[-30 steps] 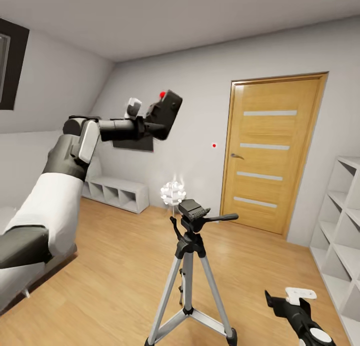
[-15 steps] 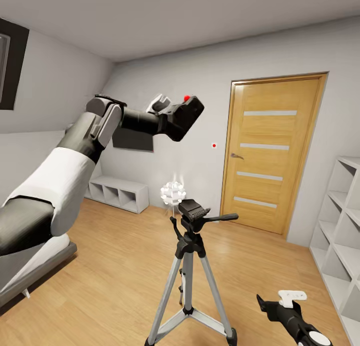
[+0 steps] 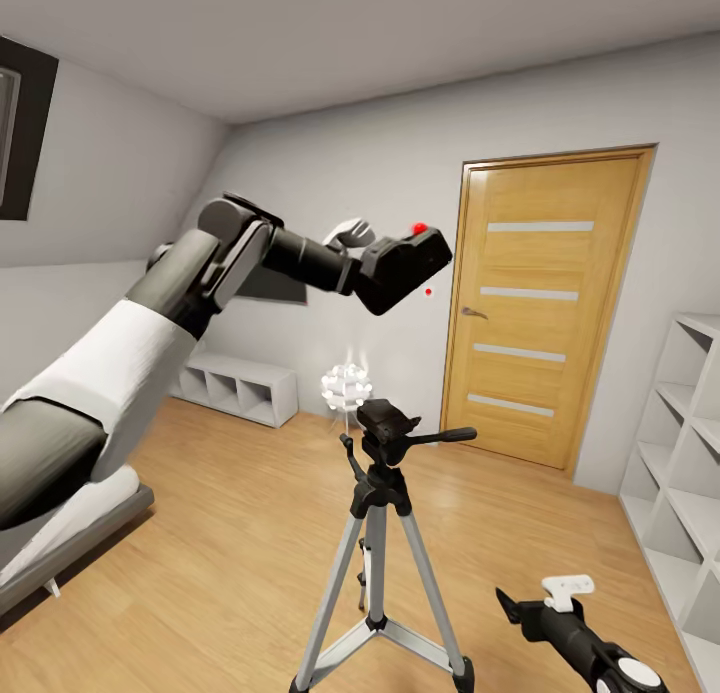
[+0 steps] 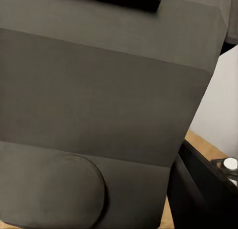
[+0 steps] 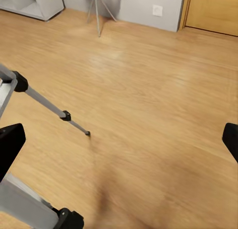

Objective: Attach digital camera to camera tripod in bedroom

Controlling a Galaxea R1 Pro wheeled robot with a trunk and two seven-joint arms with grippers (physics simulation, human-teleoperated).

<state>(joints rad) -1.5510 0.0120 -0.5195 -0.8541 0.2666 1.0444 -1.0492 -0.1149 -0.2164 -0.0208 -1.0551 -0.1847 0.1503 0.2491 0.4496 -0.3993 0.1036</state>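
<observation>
The left gripper [image 3: 372, 258] is clamped on the digital camera [image 3: 402, 266], held high above and slightly right of the camera tripod [image 3: 385, 518], presumably so it can descend onto the bare pan head; right of the tripod and low by its legs, the right gripper [image 3: 525, 606] hangs wide open and empty, apparently kept clear.
</observation>
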